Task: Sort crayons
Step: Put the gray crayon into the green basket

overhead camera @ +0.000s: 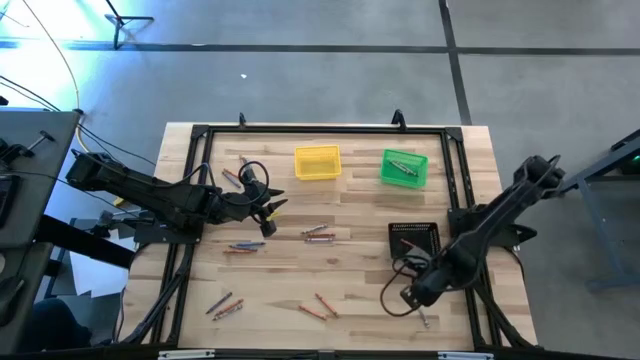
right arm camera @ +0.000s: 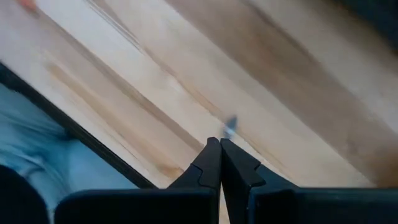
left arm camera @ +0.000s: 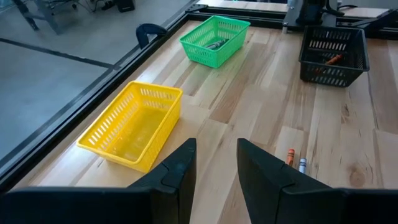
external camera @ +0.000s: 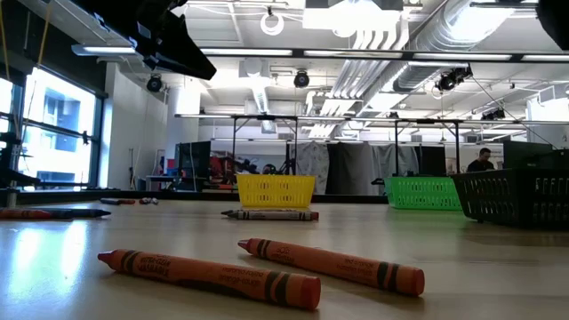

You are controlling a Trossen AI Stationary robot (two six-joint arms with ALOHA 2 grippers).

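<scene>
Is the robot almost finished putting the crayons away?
Not nearly. Done: the green bin has a few crayons in it, and the black bin has at least one. The yellow bin looks empty. In hand: nothing that shows; the left gripper hangs open and empty, and the right gripper is shut low over a crayon. Left: loose crayons all over the table.

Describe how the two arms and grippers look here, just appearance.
Both arms are dark, jointed and bulky. The left gripper and right gripper each have two flat, black, angular fingers. Black cables loop loosely beside each wrist. No markings are readable.
</scene>
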